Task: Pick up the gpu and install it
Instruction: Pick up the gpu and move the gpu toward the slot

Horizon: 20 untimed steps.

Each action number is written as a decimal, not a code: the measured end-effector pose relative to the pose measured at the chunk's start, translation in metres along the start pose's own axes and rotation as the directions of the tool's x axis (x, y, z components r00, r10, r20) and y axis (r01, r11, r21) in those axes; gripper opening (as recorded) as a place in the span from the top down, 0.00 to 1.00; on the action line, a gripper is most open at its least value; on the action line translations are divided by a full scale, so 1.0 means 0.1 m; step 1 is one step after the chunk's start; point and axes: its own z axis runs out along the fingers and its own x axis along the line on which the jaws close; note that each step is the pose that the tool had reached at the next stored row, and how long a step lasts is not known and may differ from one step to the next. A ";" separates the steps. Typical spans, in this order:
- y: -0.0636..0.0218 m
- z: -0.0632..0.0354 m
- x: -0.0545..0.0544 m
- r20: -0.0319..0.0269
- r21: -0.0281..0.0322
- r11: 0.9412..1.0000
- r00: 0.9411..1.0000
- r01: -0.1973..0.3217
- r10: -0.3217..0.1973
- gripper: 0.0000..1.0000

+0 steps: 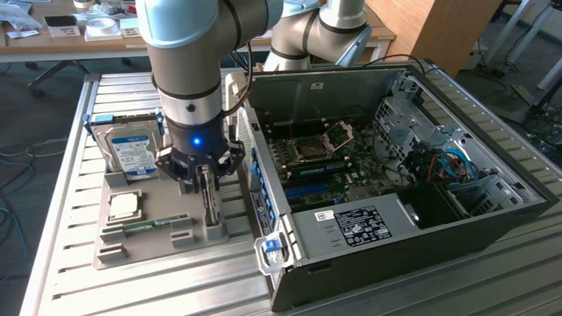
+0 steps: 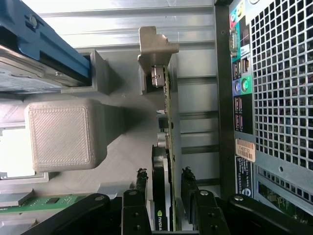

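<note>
computer case (image 2: 283,98) close beside gpu (image 2: 169,122), hard drive (image 1: 131,148) well apart

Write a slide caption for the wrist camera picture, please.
Open gripper straddles the gpu, standing on edge in its grey holder beside the computer case.

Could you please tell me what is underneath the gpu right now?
The gpu stands on edge in a slot of the grey holder tray; its lower edge is hidden inside the slot.
</note>
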 end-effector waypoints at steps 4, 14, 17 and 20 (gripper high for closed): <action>-0.015 -0.001 0.00 0.000 0.000 1.000 1.000 0.000 0.000 0.58; -0.018 0.002 0.02 0.000 0.000 1.000 1.000 0.000 0.000 0.58; -0.016 0.003 0.01 0.000 0.000 1.000 1.000 0.000 0.000 0.58; -0.016 0.003 0.00 0.000 0.000 1.000 1.000 0.000 0.000 0.58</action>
